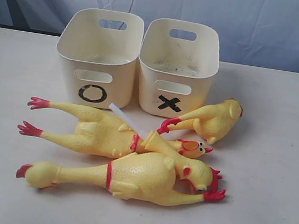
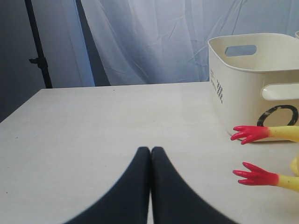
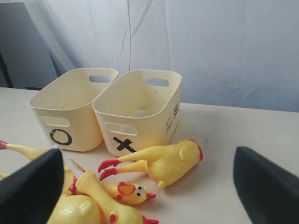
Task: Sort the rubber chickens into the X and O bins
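Two cream bins stand side by side at the back, the O bin (image 1: 99,54) on the left and the X bin (image 1: 178,65) on the right. A short plump chicken (image 1: 216,119) lies in front of the X bin, red feet toward it. Two long chickens lie piled nearer the front, one (image 1: 98,132) with red feet (image 2: 250,133) pointing left, the other (image 1: 134,177) below it. My left gripper (image 2: 150,151) is shut and empty over bare table left of the O bin (image 2: 254,79). My right gripper (image 3: 147,156) hangs wide open with the short chicken (image 3: 170,161) ahead of it. Neither gripper shows in the exterior view.
A thin white stick (image 1: 122,114) pokes out between the O bin and the upper long chicken. The pale table (image 1: 268,220) runs wide on both sides of the pile. A light curtain hangs behind, with a dark stand (image 2: 39,46) at the far left.
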Available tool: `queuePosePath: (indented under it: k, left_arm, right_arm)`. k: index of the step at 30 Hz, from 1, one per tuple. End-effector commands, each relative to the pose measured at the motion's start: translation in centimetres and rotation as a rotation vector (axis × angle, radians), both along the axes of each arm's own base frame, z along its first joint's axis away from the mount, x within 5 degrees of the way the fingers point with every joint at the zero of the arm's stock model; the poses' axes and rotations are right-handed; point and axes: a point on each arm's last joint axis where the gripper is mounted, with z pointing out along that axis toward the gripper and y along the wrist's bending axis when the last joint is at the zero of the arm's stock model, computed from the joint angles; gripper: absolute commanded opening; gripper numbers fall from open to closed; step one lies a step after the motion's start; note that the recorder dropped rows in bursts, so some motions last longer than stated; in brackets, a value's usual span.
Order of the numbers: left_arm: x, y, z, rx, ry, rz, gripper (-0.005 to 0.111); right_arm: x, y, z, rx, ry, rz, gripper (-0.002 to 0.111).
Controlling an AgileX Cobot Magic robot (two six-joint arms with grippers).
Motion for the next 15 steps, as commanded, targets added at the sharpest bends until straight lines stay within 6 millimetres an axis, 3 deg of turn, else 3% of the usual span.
queuePosePath:
  k: [1,3,8,13,14,15]
  left_arm:
    - [0.0,0.0,-0.1,-0.005,0.001,-0.005,0.000]
    - [0.0,0.0,-0.1,-0.005,0.001,-0.005,0.000]
    - [0.0,0.0,-0.1,-0.005,0.001,-0.005,0.000]
    - [0.0,0.0,-0.1,-0.005,0.001,-0.005,0.000]
    - [0.0,0.0,-0.1,-0.005,0.001,-0.005,0.000]
    - [0.0,0.0,-0.1,-0.005,0.001,-0.005,0.000]
  right_arm:
    - [1.3,0.2,-0.4,-0.023,0.069,0.026,0.096]
    - [2.1,0.2,-0.7,-0.030,0.110,0.028,0.091]
    - [4.0,0.8,-1.5,-0.085,0.188,0.102,0.065]
    - [5.4,1.7,-2.0,-0.081,0.238,0.195,0.026]
    - [5.9,1.9,-2.3,-0.079,0.264,0.222,0.008]
    - [6.2,2.0,-2.5,-0.083,0.274,0.234,0.001]
